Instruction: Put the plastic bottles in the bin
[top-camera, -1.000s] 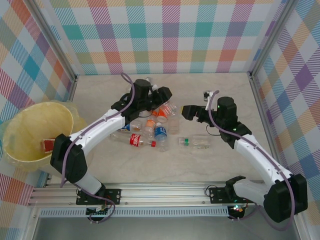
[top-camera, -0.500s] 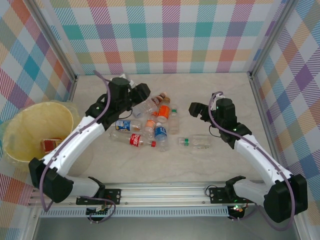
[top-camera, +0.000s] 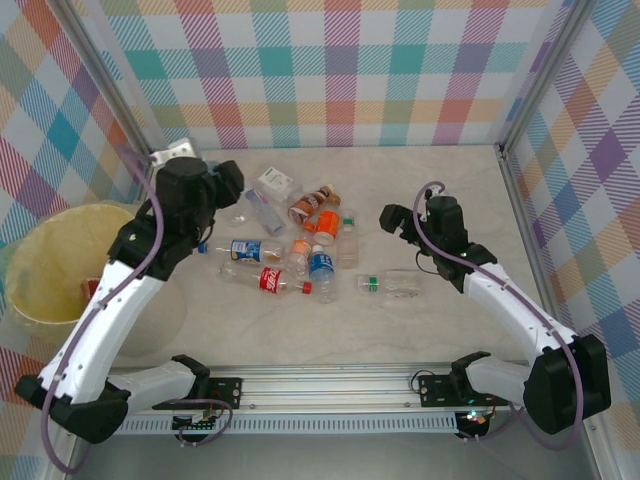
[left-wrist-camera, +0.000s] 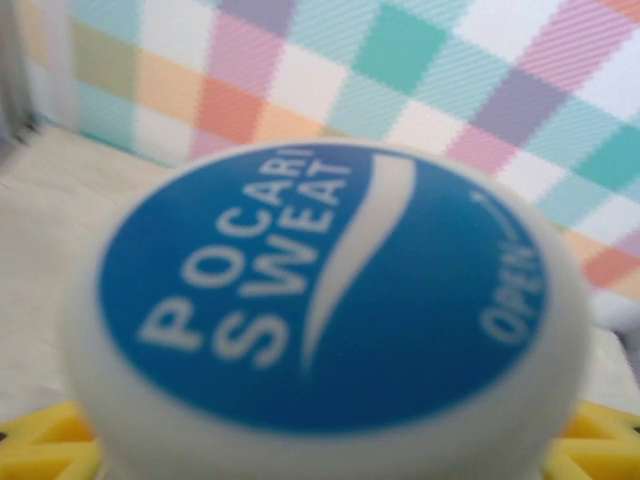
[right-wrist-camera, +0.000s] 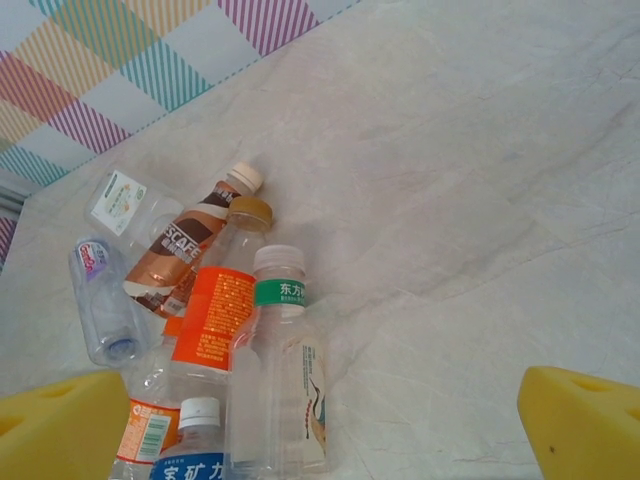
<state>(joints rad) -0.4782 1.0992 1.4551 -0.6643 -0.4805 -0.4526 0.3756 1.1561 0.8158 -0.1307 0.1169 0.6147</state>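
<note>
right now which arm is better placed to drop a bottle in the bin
Left: the left gripper holds the Pocari Sweat bottle near the bin; the right gripper is open and empty beyond the bottle pile.

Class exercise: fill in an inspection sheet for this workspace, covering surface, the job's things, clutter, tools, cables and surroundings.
Surface: pale marbled table, bottles lying mid-table.
Job's things: bin at far left with a red-labelled item inside; bottle pile mid-table; green-capped bottle lying apart to its right.
Clutter: nothing seen.
Tools: left tool shut on a Pocari Sweat bottle, between pile and bin; right tool open, empty, right of the pile.
Cables: left arm cable and right arm cable run along the arms.
Surroundings: checked pastel walls; metal rail at near edge.
</note>
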